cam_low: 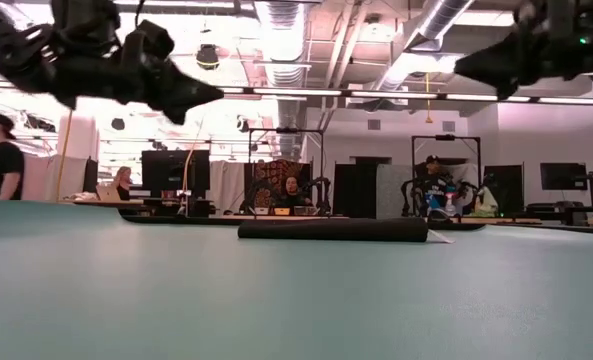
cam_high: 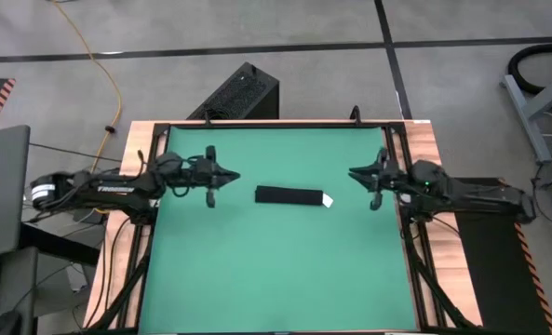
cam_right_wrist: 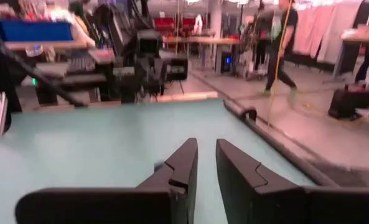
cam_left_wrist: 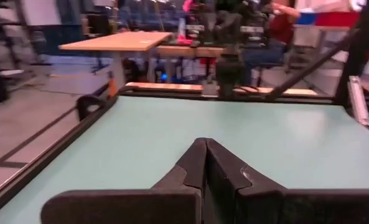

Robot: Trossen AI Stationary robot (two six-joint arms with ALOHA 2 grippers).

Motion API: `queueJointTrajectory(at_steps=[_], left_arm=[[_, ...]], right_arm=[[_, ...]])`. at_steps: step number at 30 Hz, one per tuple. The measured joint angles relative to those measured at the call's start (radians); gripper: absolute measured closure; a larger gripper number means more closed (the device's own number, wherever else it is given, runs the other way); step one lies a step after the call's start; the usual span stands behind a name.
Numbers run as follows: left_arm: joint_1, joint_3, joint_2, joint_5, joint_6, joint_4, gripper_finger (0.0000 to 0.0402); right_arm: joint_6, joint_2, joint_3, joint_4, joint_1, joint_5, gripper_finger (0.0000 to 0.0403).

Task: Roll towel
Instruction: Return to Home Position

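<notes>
The towel (cam_high: 289, 195) is seen as a narrow, tight roll lying flat near the middle of the green tabletop (cam_high: 276, 279). It is placed somewhat nearer the edge beside the black ribbed box (cam_high: 243, 93) than the opposite edge. Its length runs from the left side toward the right side. The small white tag (cam_high: 329, 200) is shown at the roll's right end. In the low view the roll (cam_low: 333, 230) is seen resting on the surface with nothing touching it and no loose flap visible.

The left gripper (cam_high: 235, 176) is held above the tabletop, near the roll's left end but apart from it. In its wrist view its fingers (cam_left_wrist: 205, 142) are pressed together on nothing. The right gripper (cam_high: 353, 172) is held likewise off the right end, clear of the tag. Its fingers (cam_right_wrist: 206, 144) are parted by a narrow gap and nothing is held between them.

The rolling is judged complete, since the cloth is fully wound and released. Only the return of both arms toward their side edges of the tabletop is judged to remain.
</notes>
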Motion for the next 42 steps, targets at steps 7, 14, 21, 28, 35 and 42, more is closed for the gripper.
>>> queueJointTrajectory(at_steps=[7,14,21,28,35,42], left_arm=[[0.000,-0.170,-0.015,-0.035,-0.065,0.240,0.0402],[0.001,-0.212,-0.014,-0.040,-0.097,0.306,0.0402],[0.002,-0.213,-0.013,-0.042,-0.116,0.271,0.0402],[0.002,-0.214,-0.013,-0.060,-0.123,0.268,0.0401],[0.007,-0.215,-0.073,0.049,-0.196,0.390,0.0402],[0.081,-0.215,-0.349,0.201,-0.336,0.116,0.0401]], right_arm=[[0.007,-0.212,-0.002,-0.233,0.000,0.074,0.0321],[0.061,-0.304,-0.116,-0.208,0.000,0.100,0.0321],[0.100,-0.305,-0.230,-0.017,0.006,0.100,0.0321],[0.103,-0.306,-0.229,-0.023,0.005,0.132,0.0321],[0.103,-0.306,-0.229,-0.027,0.005,0.136,0.0321],[0.105,-0.306,-0.229,-0.027,0.005,0.140,0.0321]])
